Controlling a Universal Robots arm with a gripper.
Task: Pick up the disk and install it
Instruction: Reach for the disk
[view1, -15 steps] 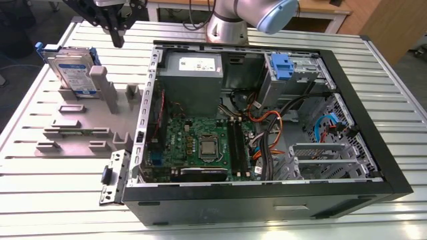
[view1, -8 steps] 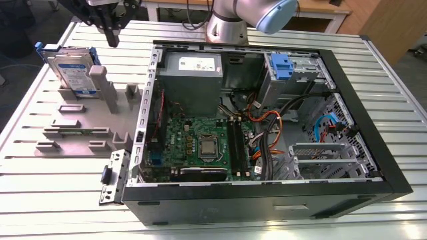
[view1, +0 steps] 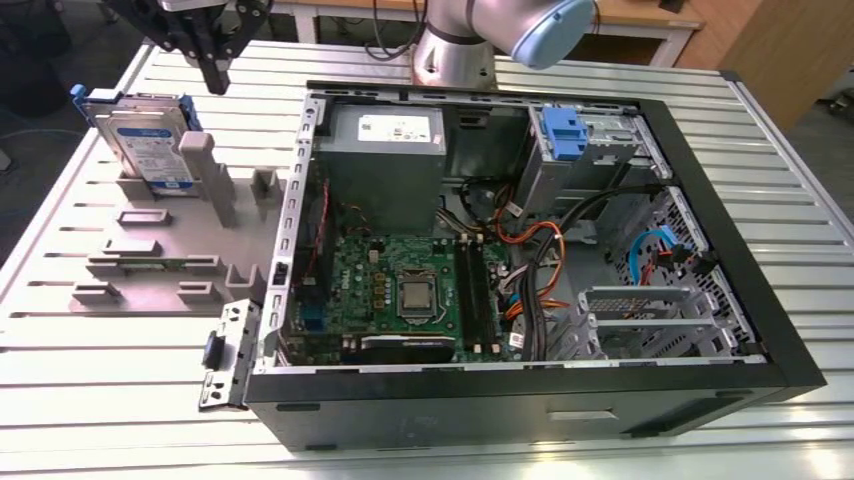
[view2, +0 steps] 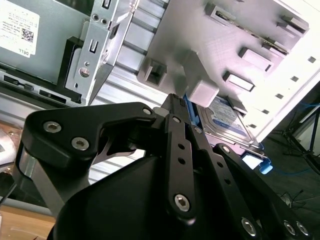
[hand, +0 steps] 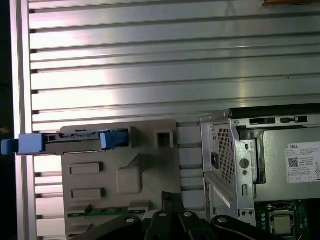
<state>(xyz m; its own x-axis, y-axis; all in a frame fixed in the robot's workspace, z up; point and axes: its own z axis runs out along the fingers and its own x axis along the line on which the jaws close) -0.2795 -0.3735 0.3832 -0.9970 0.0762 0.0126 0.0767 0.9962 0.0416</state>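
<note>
The disk (view1: 144, 142), silver-grey with a white and blue label and blue side rails, stands on edge in a slot of the grey fixture plate (view1: 147, 270) at the exterior view's left. My gripper (view1: 214, 82) hangs in the air just beyond and above it, apart from it, black fingers shut on nothing. In the first wrist view the disk (hand: 75, 140) appears edge-on beyond the fingertips (hand: 167, 199). The second wrist view has the disk's label (view2: 227, 120) past the shut gripper (view2: 175, 98).
An open computer case (view1: 747, 300) lies on the slatted metal table (view1: 120, 400). Inside are a grey power supply with a white sticker (view1: 387, 130), a green motherboard (view1: 400, 290), cables, and a metal drive cage with a blue latch (view1: 566, 135).
</note>
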